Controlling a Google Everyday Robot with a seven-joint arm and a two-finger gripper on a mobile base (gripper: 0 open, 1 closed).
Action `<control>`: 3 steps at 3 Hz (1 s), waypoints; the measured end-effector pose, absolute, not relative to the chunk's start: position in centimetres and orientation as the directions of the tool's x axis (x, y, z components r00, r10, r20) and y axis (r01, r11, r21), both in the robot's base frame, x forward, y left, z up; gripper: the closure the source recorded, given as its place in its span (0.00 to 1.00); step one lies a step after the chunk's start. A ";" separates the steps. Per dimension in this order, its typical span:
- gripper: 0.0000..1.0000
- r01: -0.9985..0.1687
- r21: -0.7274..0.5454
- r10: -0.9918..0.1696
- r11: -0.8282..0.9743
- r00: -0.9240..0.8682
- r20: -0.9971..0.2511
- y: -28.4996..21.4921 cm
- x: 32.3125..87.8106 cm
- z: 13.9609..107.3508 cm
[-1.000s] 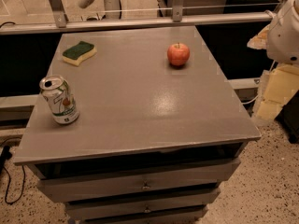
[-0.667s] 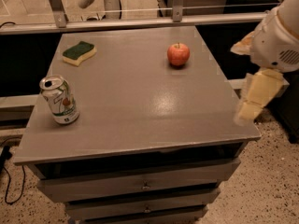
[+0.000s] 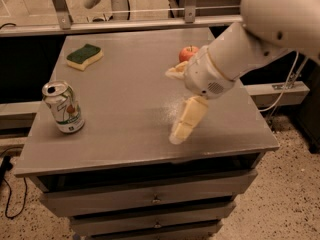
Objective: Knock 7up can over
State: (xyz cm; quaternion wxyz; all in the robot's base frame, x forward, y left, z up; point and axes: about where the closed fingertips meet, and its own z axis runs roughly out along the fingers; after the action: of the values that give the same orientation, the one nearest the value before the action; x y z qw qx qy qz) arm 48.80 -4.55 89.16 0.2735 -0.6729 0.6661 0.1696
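The 7up can (image 3: 63, 107) stands upright near the front left corner of the bench (image 3: 125, 79), its silver top showing and its white and green label turned partly away, so only some of the print can be read. The gripper (image 3: 172, 106) hangs over the middle of the bench, well apart from the can, at the end of a thick white arm (image 3: 260, 29) that reaches in from the right. Its pale fingers (image 3: 188, 119) are spread apart and hold nothing, one slanting down toward the front edge and the other pointing left by the apple (image 3: 188, 52). That suits a grasp rather than a sideways push, and my guess is the fingers are meant to close around the can. How close the lower fingertip sits to the bench surface cannot be told. The apple is half hidden behind the wrist, and the arm is cut off by the top and right edges. A green and yellow sponge (image 3: 84, 56) lies at the far left, clear of any grasp
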 end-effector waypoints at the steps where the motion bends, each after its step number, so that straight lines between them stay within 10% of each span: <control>1: 0.00 -0.990 -0.141 -0.702 -0.028 0.120 -0.702 2.5 49.3 87.4; 3: 0.00 -0.995 -0.091 -0.522 -0.044 0.100 -0.847 12.8 50.6 87.0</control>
State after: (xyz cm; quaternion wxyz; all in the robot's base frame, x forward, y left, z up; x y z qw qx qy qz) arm 50.55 12.80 86.99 0.3650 -0.6458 0.5873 0.3239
